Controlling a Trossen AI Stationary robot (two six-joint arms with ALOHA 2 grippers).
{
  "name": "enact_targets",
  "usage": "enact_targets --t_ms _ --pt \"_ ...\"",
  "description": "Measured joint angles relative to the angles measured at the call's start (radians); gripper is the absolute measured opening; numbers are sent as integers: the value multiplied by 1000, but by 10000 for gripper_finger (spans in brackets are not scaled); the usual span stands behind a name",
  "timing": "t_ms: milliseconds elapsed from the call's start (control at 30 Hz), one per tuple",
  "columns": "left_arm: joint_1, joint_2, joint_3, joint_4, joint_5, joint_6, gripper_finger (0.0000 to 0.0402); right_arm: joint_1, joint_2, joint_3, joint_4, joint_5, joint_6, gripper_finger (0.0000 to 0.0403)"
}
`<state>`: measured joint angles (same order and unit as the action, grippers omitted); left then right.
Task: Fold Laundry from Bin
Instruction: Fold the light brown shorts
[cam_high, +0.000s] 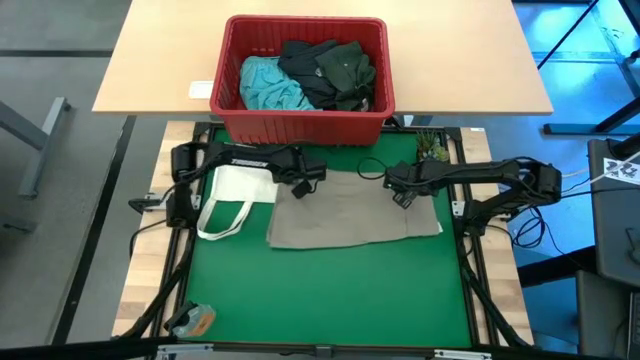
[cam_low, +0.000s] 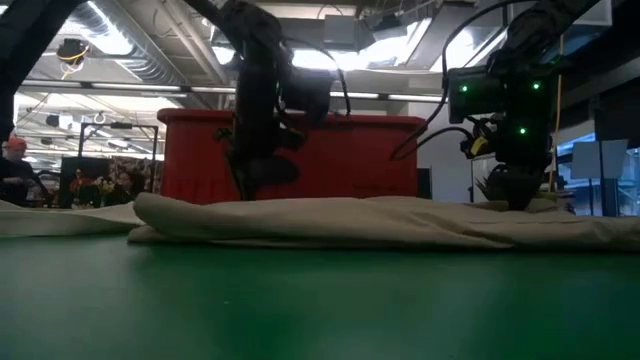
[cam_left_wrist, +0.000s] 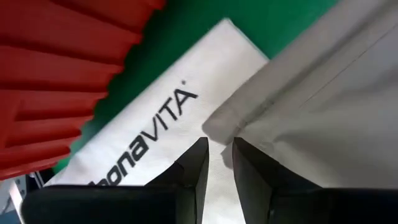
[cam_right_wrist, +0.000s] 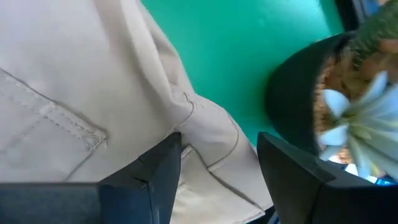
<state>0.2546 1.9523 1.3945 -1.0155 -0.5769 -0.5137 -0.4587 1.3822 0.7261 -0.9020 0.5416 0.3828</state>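
Observation:
The khaki garment (cam_high: 350, 210) lies spread flat on the green mat (cam_high: 330, 290). The red bin (cam_high: 232, 75) stands at the far edge and holds turquoise (cam_high: 265, 85) and dark (cam_high: 335, 70) laundry. My left gripper (cam_left_wrist: 217, 163) hovers by the garment's far left corner (cam_left_wrist: 221, 123), over the white tote bag (cam_left_wrist: 149, 130). Its fingers stand a little apart with nothing between them. My right gripper (cam_right_wrist: 214, 171) is open, low at the garment's far right corner (cam_right_wrist: 208, 134), one finger on each side of the cloth's hem. My right gripper slants down onto the khaki garment's far right corner (cam_right_wrist: 205, 124), whose hemmed edge lies between the open fingers. I cannot tell whether the fingertips touch the cloth. The cloth lies flat on the mat.
The white tote bag (cam_high: 240, 195) lies left of the garment, its strap looped toward the near side. A small potted plant (cam_high: 432, 145) stands close beside my right gripper at the mat's far right. An orange object (cam_high: 195, 320) lies at the near left corner.

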Motion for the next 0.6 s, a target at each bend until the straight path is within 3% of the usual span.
enact_targets --t_ms 267,467,600 --pt "-20 -90 0 2 27 1 69 0 -79 52 -67 42 2 209" --pt "-52 -108 0 2 145 3 69 0 -126 72 -68 28 2 209" --pt "-81 -108 0 3 199 27 69 0 -133 72 -68 -48 4 209"
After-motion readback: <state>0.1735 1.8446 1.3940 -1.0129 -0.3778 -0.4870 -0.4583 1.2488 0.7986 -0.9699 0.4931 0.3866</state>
